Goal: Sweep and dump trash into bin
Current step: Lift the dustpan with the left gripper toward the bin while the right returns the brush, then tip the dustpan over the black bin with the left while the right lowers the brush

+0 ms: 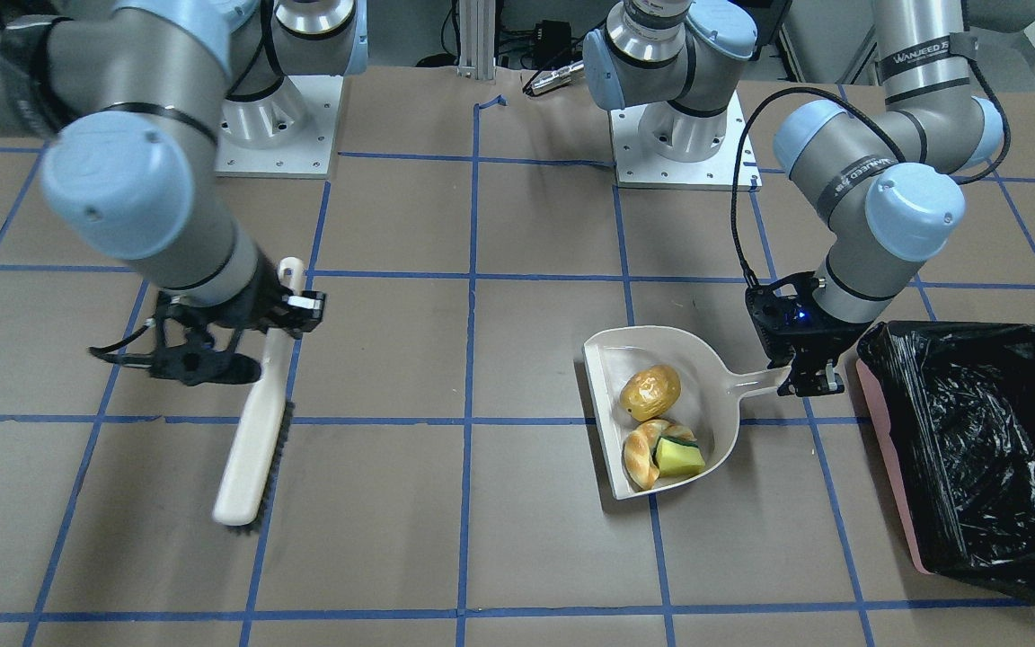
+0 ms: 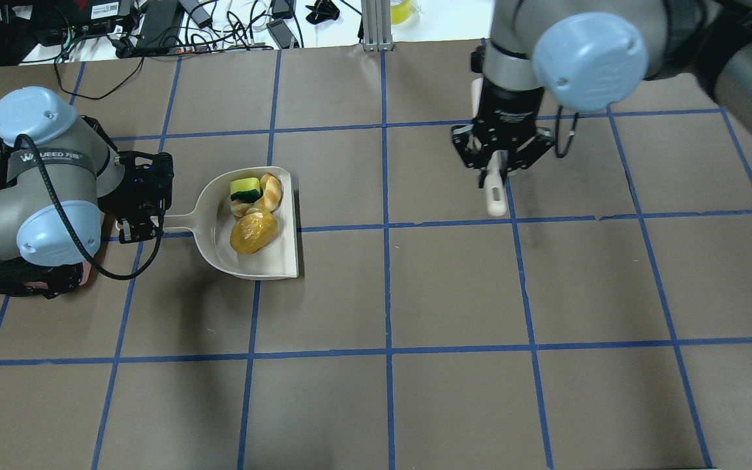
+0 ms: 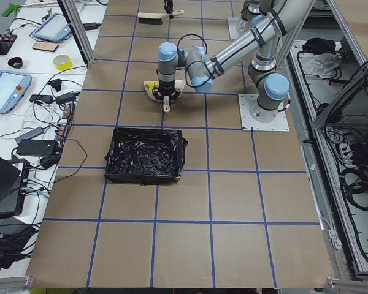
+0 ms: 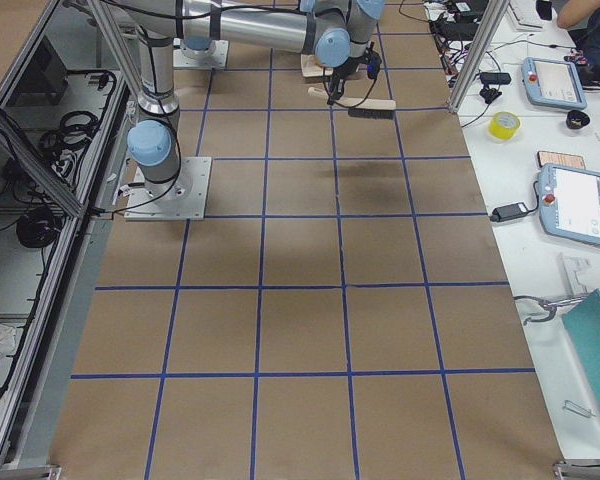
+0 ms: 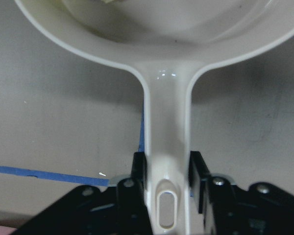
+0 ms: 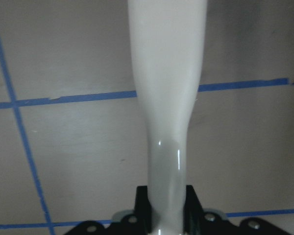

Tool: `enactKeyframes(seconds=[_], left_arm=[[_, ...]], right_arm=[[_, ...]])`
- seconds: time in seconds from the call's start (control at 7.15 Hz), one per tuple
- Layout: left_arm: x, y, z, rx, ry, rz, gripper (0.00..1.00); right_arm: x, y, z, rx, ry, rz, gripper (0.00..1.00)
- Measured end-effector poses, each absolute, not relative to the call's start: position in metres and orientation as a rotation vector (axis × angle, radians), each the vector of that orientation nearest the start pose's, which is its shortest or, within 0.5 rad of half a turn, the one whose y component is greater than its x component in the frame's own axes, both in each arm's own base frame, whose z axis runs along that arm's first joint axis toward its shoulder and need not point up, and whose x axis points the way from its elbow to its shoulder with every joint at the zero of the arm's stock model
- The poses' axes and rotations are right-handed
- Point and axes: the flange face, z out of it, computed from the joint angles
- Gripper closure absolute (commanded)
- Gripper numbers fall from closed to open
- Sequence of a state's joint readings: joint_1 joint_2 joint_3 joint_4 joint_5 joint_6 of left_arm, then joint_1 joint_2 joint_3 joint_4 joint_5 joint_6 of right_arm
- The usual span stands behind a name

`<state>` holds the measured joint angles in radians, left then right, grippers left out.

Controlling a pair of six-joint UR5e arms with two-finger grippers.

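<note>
1. Table (image 1: 535,539): wide brown surface, marked into squares with blue tape. Both arm bases are bolted along its robot side.
2. Surroundings: a white bench along the table side opposite the robot holds tablets, cables and a yellow tape roll (image 3: 62,62). An aluminium frame and cable bundles stand behind the robot.
3. Right arm (image 1: 122,189): reaches far out over the table with its wrist turned down. The right gripper (image 2: 495,171) is clamped across the upper handle of the brush, one finger on each side.
4. Left arm (image 1: 877,189): folded close, elbow raised, wrist pointing down just beside the bin. The left gripper (image 1: 807,385) is closed around the tip of the dustpan handle, with fingers (image 5: 138,169) pressed to both sides.
5. Bin (image 1: 976,449): pink rectangular container lined with a crinkled black bag, at the robot's left end of the table.
6. Brush (image 1: 252,449): long cream handle with dark bristles along the lower edge, slanted. Contact with the table cannot be judged. It is well apart from the dustpan.
7. Dustpan (image 1: 605,422): beige, level and low on the table, between the bin and the table's middle. Its handle points toward the bin.
8. Trash, all inside the dustpan:
   - yellow-orange potato-like piece (image 1: 650,392)
   - tan bread-like ring (image 1: 641,454), beside the potato-like piece
   - yellow sponge (image 1: 679,456) with green backing, touching the ring
</note>
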<state>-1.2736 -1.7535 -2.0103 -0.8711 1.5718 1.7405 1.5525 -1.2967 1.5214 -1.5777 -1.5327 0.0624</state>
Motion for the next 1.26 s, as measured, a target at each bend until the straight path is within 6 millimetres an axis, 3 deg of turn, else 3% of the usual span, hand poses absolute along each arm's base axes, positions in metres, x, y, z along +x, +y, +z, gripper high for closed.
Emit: enactKeyframes(seconds=[0.14, 0.28, 0.56, 0.84, 0.98, 1.26], left_arm=[[0.027, -0.522, 0.265, 2.014, 2.321, -0.085, 1.00], [0.040, -0.527, 0.278, 1.984, 2.342, -0.104, 1.00], [0.095, -0.534, 0.338, 1.883, 2.454, -0.112, 1.00], [0.191, -0.516, 0.403, 1.758, 2.591, -0.074, 1.00], [0.251, -0.493, 0.418, 1.698, 2.633, -0.054, 1.00], [0.350, -0.442, 0.424, 1.620, 2.670, -0.012, 1.00]], right_arm=[[0.066, -0.587, 0.353, 0.139, 3.085, 0.349, 1.00], [0.027, -0.596, 0.337, 0.132, 3.091, 0.347, 1.00], [-0.018, -0.607, 0.302, 0.102, 3.106, 0.351, 1.00], [-0.048, -0.612, 0.275, 0.041, 3.114, 0.373, 1.00], [-0.059, -0.613, 0.267, 0.019, 3.117, 0.381, 1.00], [-0.067, -0.615, 0.260, -0.007, 3.121, 0.377, 1.00]])
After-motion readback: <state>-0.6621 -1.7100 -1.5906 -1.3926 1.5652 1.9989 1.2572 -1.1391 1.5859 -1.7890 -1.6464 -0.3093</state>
